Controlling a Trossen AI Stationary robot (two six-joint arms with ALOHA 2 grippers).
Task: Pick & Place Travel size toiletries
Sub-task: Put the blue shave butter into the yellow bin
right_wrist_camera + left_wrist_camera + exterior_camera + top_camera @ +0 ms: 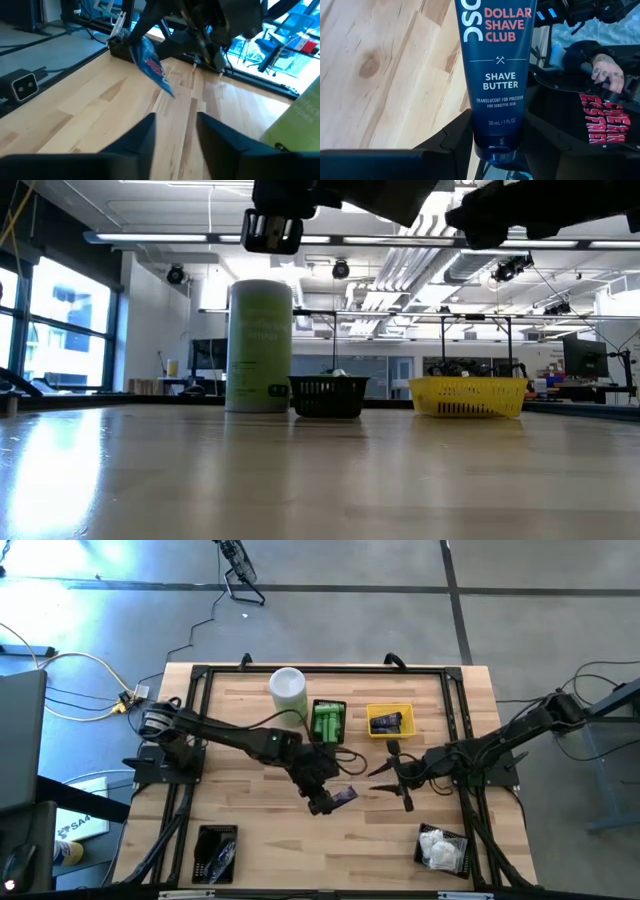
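The left hand (pixel 325 802) hovers over the middle of the tabletop (pixel 250 790), clamped on the cap end of a dark navy tube (pixel 496 75); its label reads Dollar Shave Club Shave Butter. In the high view the tube sticks out from the fingers toward three o'clock, and the low view shows nothing resting on the wood there, so the tube is held clear of the surface. The right hand (pixel 392 778) hangs just beside the tube's free end, at three o'clock from it, with its fingers (pixel 145 135) spread apart and nothing between them; its own camera shows the tube tilted in the other hand, a gap between the two. At twelve o'clock from the left hand stands a black mesh basket (pixel 329 722) filled with little green bottles (pixel 327 724), with a tall white-and-green canister (pixel 288 688) touching or just beside it at ten o'clock. A yellow basket (pixel 389 720) holding more dark tubes sits at one o'clock. Near the front edge, a black basket (pixel 216 852) lies at seven o'clock and another with white soft packets (pixel 440 848) at five o'clock.
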